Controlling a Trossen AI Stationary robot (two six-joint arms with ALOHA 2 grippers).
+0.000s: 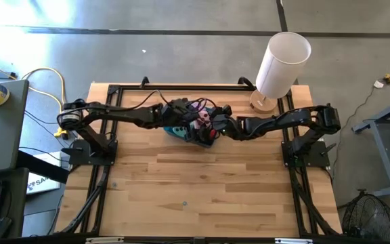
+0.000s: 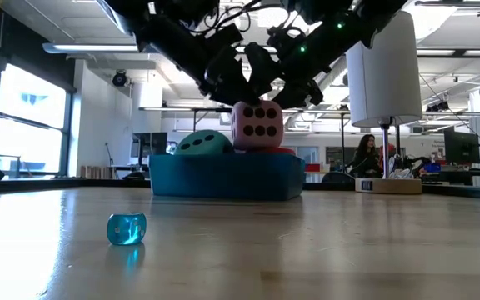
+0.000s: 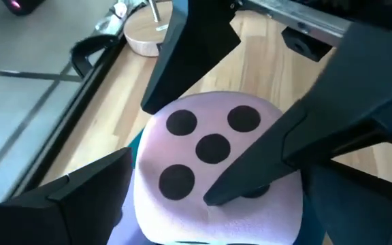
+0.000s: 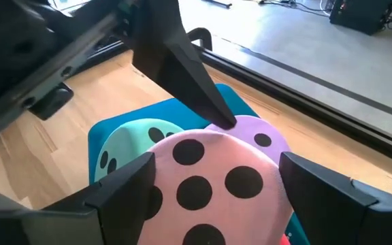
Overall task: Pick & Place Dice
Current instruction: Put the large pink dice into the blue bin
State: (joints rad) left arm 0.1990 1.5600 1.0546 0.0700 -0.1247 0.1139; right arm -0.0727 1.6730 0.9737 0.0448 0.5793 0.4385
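Nearest in the low view, a small translucent blue die [image 2: 127, 228] lies alone on the pale wooden table [image 2: 323, 250]. Farther back, the soft pink cube with dark pips [image 2: 257, 126] sits between the two dark fingers of the right gripper [image 4: 213, 197], which clasp its sides just above the teal rectangular tray [image 2: 223, 177]. The left gripper [image 3: 206, 197] hangs over the same cube, its fingers spread wide. In the tray lie the mint green cube [image 4: 131, 146] and lilac cube [image 4: 257, 133]. Beyond stands a white cylindrical lamp [image 1: 282, 64].
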